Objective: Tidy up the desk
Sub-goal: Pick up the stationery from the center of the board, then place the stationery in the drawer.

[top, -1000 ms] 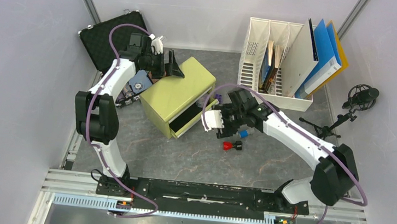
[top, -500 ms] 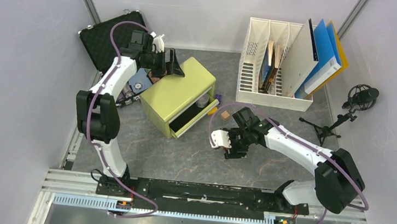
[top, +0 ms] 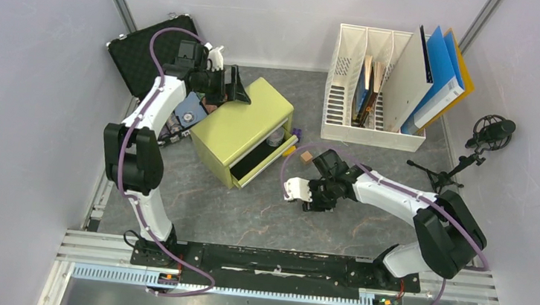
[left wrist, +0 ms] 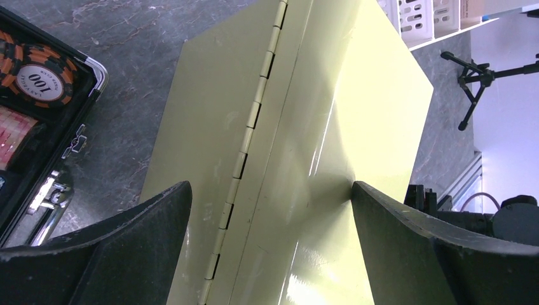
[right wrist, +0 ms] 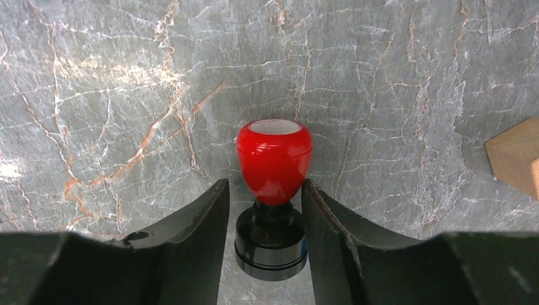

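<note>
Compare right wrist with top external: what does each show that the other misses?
Right wrist only: a red-knobbed stamp lying on its side between the fingers of the right tool. Top external only: the yellow-green cabinet with its drawer open, the white file rack, the black case, the microphone on its tripod. Both: the marbled desk and the right tool.

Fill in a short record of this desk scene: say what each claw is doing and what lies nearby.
Left claw: open, astride the hinged edge of the yellow-green drawer cabinet
Right claw: astride the red-handled stamp, fingers close on both sides; grip unclear
Stamp location: on the marbled desk
Cabinet drawer: open
Nearby: wooden block, apart from the stamp
</note>
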Tool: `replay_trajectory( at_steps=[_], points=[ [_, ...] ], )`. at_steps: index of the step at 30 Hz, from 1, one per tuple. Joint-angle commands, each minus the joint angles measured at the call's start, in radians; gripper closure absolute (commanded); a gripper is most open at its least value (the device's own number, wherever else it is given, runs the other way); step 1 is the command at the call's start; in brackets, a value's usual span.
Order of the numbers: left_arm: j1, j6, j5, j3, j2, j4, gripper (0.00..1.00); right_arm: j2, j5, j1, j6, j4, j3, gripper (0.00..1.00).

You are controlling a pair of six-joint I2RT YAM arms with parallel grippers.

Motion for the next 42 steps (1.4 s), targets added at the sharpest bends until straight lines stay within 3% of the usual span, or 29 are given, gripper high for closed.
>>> replay_trajectory(
  at_steps=[1,8,11,17,26,34,42],
  points=[
    [0.012,0.048,-0.122,0.054,0.028,-0.002,0.00,0.001,-0.003,0.005,0.048,0.029,0.025,0.52],
    [0.018,0.051,-0.134,0.112,0.027,-0.034,0.00,0.008,-0.031,0.030,0.079,-0.026,0.098,0.85],
    [0.026,0.048,-0.136,0.130,0.021,-0.038,0.00,0.007,-0.032,0.051,0.086,-0.053,0.143,0.91],
    [0.036,0.054,-0.162,0.188,-0.001,-0.068,0.00,0.027,0.004,0.096,0.007,-0.145,0.326,0.92],
    [0.052,0.054,-0.176,0.172,-0.059,-0.079,0.00,0.200,0.137,0.162,-0.224,-0.184,0.625,0.91],
    [0.065,0.056,-0.182,0.132,-0.096,-0.079,0.00,0.289,0.259,0.245,-0.389,-0.073,0.676,0.92],
    [0.080,0.062,-0.181,0.111,-0.105,-0.082,0.00,0.346,0.296,0.290,-0.423,-0.034,0.702,0.92]
  ],
)
